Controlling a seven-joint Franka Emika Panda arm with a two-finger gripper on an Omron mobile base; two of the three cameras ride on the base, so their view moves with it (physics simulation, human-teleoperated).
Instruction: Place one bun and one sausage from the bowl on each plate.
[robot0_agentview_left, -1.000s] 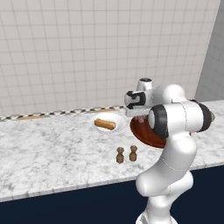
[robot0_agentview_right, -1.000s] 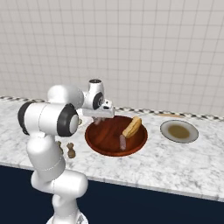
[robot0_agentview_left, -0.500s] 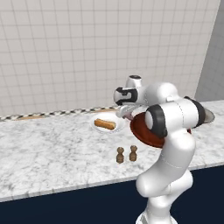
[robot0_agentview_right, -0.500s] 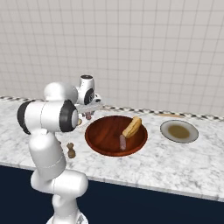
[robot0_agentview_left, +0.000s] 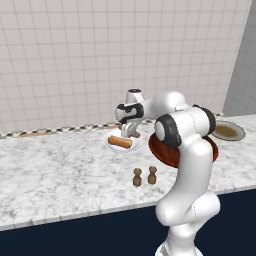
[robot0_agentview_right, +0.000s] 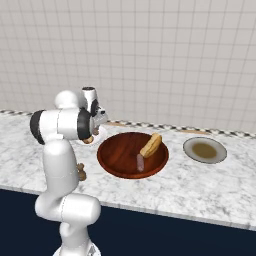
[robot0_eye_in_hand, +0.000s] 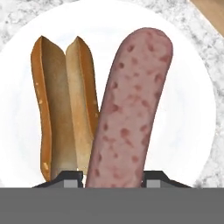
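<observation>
Claw (robot0_eye_in_hand: 113, 177) clamped on sausage (robot0_eye_in_hand: 129, 109), swung from bowl (robot0_agentview_right: 132, 155) to over bun (robot0_eye_in_hand: 65, 109) plate (robot0_eye_in_hand: 192, 131). Release next; far plate (robot0_agentview_right: 205, 150) still bare.

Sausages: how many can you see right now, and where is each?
2. One sausage is clamped in the gripper above the white plate, beside the bun. The other sausage lies in the bowl.
</observation>
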